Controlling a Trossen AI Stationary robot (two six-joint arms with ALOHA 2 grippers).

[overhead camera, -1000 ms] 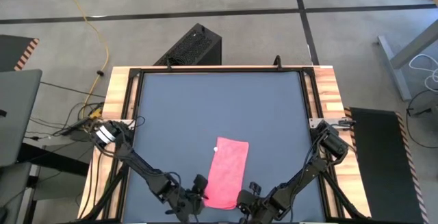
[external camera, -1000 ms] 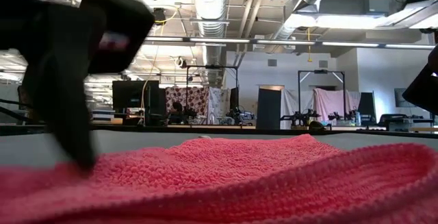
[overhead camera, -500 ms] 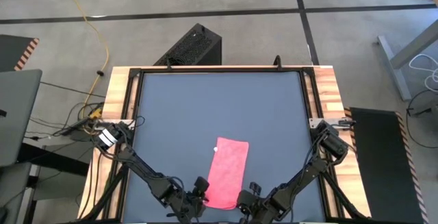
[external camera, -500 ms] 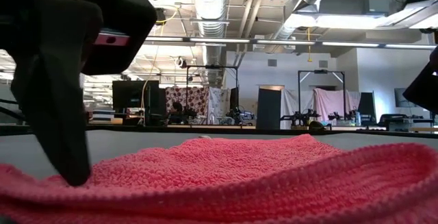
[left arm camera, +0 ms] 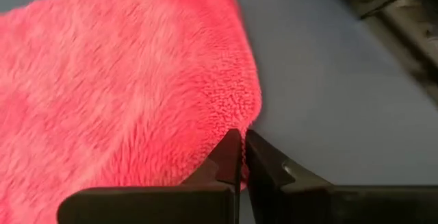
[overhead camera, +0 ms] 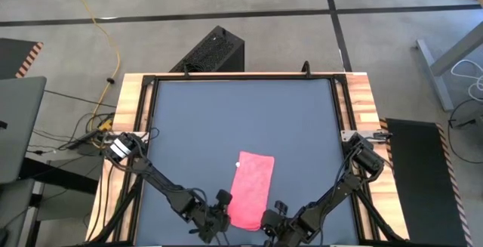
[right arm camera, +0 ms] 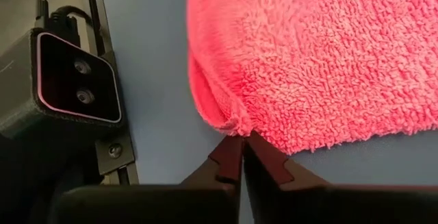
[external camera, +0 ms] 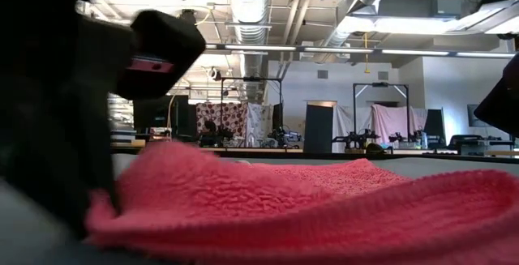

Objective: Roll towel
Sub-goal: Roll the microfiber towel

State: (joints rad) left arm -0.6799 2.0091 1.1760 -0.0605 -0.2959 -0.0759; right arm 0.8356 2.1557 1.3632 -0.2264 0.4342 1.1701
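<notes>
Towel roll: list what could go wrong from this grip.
1. Only the left claw is shut, and it pinches only the very edge of the towel: the left claw holds a thin bit of hem and the right claw is opening, so a corner may slip out once they lift.
2. In the low view the left corner is raised while the right side lies lower, so the roll could start crooked.
3. The far end lies free on the table, so the cloth may drag instead of rolling.
</notes>
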